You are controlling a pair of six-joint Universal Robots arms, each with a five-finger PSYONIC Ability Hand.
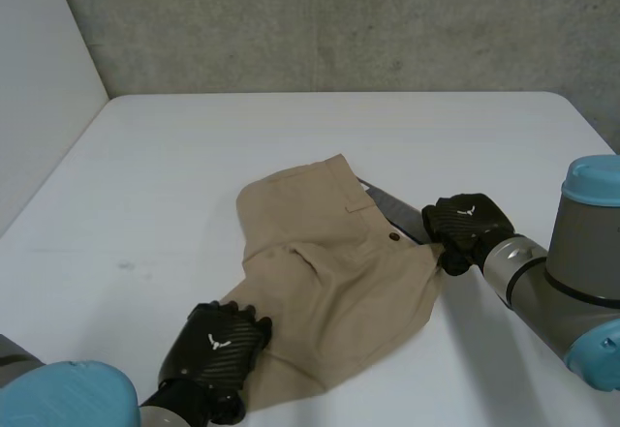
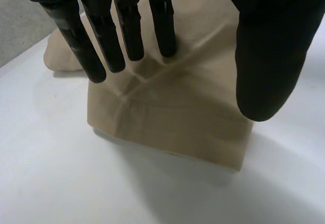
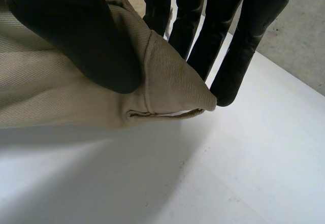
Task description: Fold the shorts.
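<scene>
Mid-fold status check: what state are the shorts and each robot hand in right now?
shorts: partly folded and wrinkled, lying on the table, with one corner raised at the robot's right.
left robot hand: open, straight fingers pressing down on the hem corner nearest the robot.
right robot hand: shut on the shorts, thumb and fingers pinching a corner just off the table.

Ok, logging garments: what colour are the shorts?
Plain tan shorts, clearest in the head view.
</scene>
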